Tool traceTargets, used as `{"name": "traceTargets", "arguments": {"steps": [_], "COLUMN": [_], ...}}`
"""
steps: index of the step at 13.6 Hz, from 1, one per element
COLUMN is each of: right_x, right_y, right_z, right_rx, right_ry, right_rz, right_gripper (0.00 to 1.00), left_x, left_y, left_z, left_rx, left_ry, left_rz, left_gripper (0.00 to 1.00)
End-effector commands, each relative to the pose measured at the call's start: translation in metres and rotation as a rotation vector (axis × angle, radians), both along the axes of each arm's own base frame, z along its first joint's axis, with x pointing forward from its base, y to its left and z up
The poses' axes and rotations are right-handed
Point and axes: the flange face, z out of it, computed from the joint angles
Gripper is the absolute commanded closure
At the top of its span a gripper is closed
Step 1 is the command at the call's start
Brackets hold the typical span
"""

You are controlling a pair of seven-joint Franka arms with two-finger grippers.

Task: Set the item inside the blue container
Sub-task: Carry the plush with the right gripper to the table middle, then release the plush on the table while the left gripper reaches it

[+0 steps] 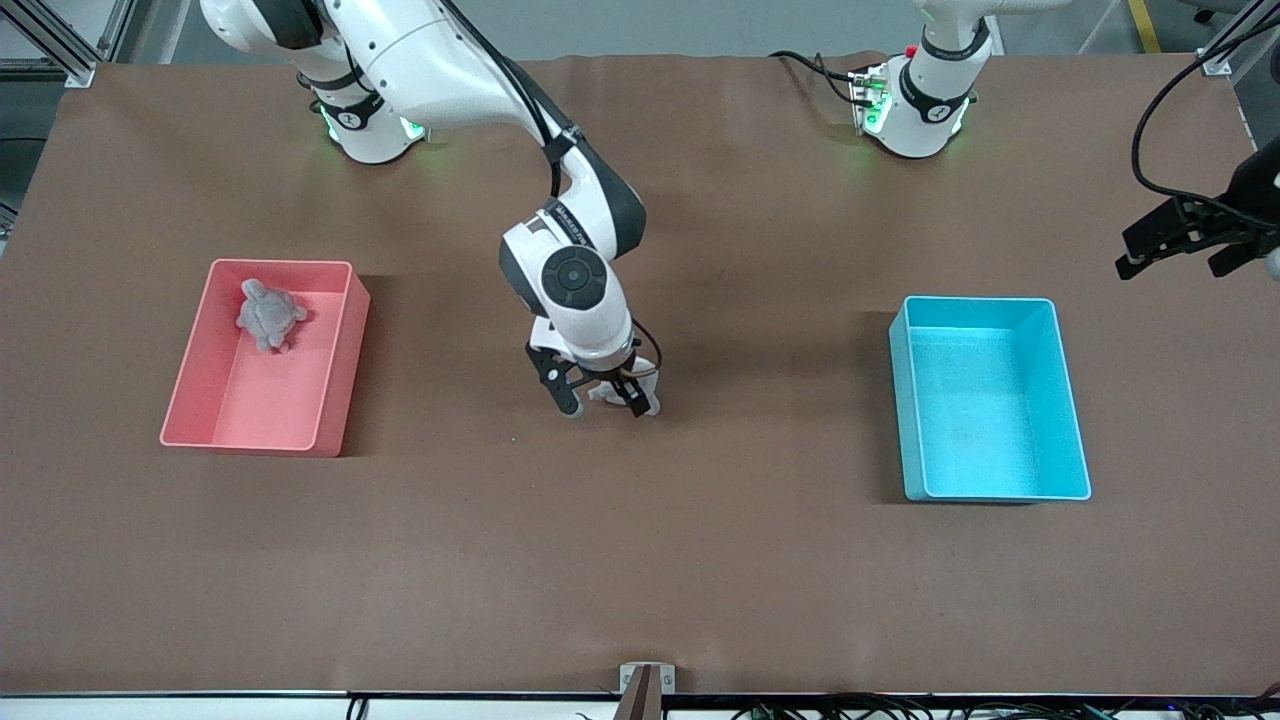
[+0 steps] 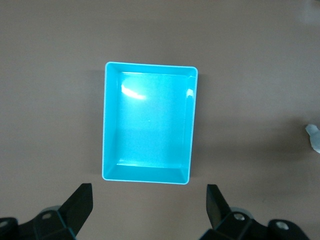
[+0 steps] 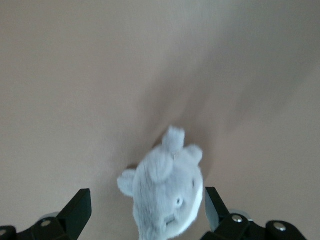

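The item, a small pale grey plush animal [image 3: 167, 195], lies on the brown table near its middle [image 1: 603, 393]. My right gripper [image 1: 605, 405] is in the air above it and open. In the right wrist view the black fingers [image 3: 77, 207] stand on either side of the plush with gaps, and the right gripper [image 3: 146, 200] grips nothing. The blue container [image 1: 905, 400] stands empty toward the left arm's end of the table. My left gripper [image 1: 1175, 262] hangs open and empty in the air beside that bin. The left wrist view looks down on the container [image 2: 150, 65] past the left gripper [image 2: 148, 192].
A pink bin [image 1: 340, 370] stands toward the right arm's end of the table, with a grey plush turtle [image 1: 268, 315] inside it. A small bracket [image 1: 645, 680] sits at the table edge nearest the front camera. Cables trail from the left arm's base [image 1: 920, 110].
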Motion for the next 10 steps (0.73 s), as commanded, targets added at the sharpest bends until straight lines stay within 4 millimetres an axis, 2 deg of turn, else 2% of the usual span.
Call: {"name": "traceTargets", "arguments": {"steps": [1, 3, 5, 8, 9, 10], "right_x": [0.023, 0.041, 0.048, 0.038, 0.033, 0.030], "right_y": [-0.062, -0.124, -0.186, -0.278, -0.302, -0.337], "right_z": [0.050, 0.082, 0.107, 0.123, 0.126, 0.127], "right_rx": [-0.028, -0.028, -0.008, -0.039, -0.057, -0.064], "right_ry": [0.061, 0.115, 0.145, 0.153, 0.160, 0.176], "right_rz": [0.145, 0.274, 0.409, 0.571, 0.610, 0.642], "right_gripper": [0.00, 0.00, 0.00, 0.00, 0.00, 0.00], "left_x": [0.003, 0.005, 0.009, 0.009, 0.007, 0.004], "left_y": [-0.060, -0.125, -0.188, -0.279, -0.302, -0.327], "left_z": [-0.016, -0.056, -0.095, -0.149, -0.161, -0.180], "left_rx": [-0.021, -0.017, -0.031, -0.094, -0.117, -0.127], "left_ry": [0.051, 0.129, 0.167, 0.138, 0.123, 0.109], "left_rz": [0.006, 0.047, 0.054, 0.171, 0.204, 0.216], "left_gripper": [0.00, 0.00, 0.00, 0.00, 0.00, 0.00]}}
